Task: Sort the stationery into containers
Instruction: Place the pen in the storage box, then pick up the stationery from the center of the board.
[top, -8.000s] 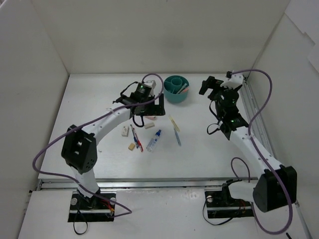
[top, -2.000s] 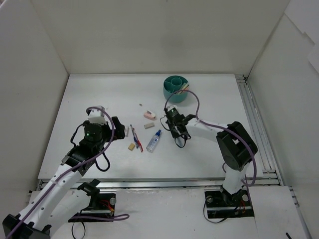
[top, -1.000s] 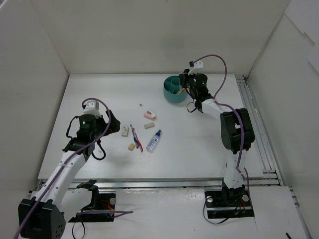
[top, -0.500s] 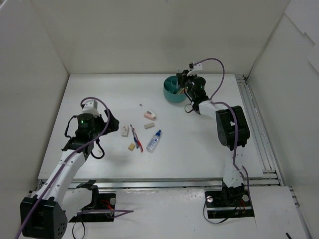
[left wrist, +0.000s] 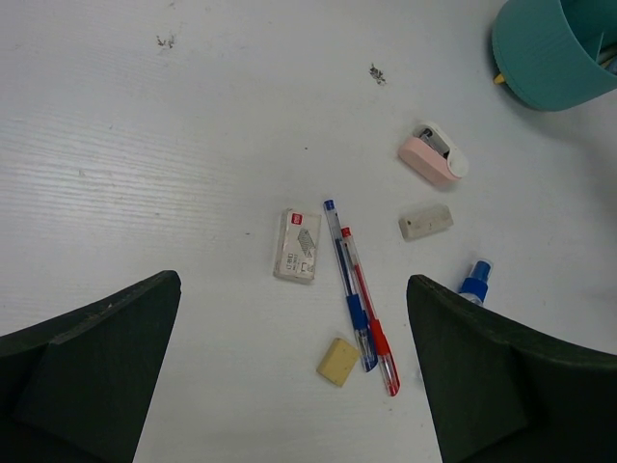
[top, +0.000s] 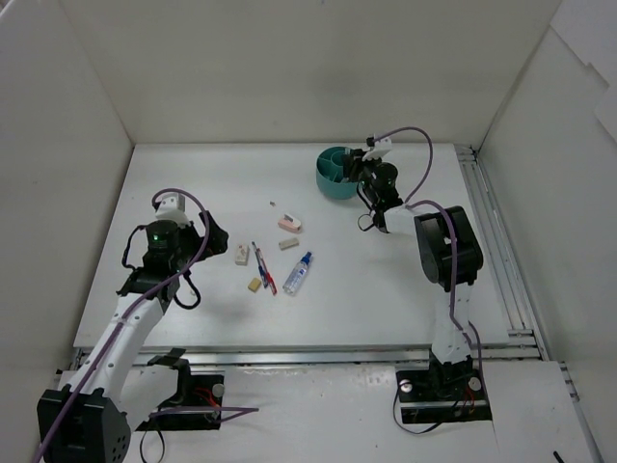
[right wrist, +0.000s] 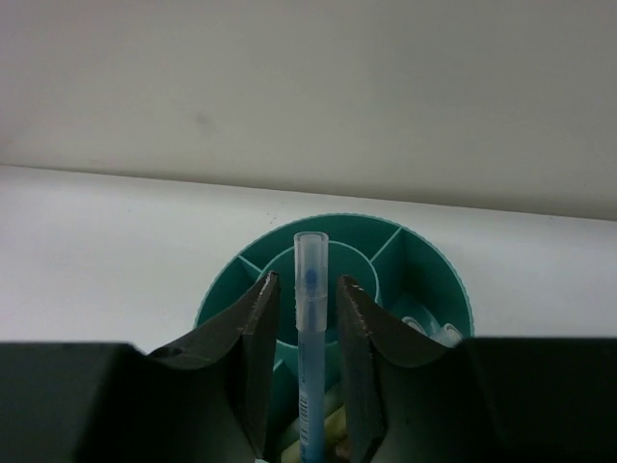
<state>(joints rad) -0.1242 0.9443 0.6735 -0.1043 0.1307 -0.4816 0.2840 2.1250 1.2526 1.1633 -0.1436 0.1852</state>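
1. Top view: the teal cup (top: 326,180) stands at the far middle of the table (top: 193,174). The right gripper (top: 359,166) hangs at the cup's right rim, its jaws too small to judge here. The left gripper (top: 208,239) hovers over the left part of the table, just left of the loose stationery.
2. Left wrist view: the left gripper (left wrist: 292,286) is spread wide and holds nothing. Between its fingers lie a white boxed eraser (left wrist: 296,246), a blue pen (left wrist: 345,275) and a red pen (left wrist: 371,318) side by side and touching, and a tan eraser (left wrist: 338,361) nearer. To their right lie a pink stapler (left wrist: 434,159), a grey eraser (left wrist: 425,221) and a blue-capped tube (left wrist: 473,281), partly hidden by the right finger. The cup (left wrist: 545,58) sits far right.
3. Right wrist view: the right gripper (right wrist: 307,280) is directly over the cup (right wrist: 439,280). A clear blue pen (right wrist: 310,318) stands upright between its slightly parted jaws, with a thin gap on each side. The pen's lower end is hidden.
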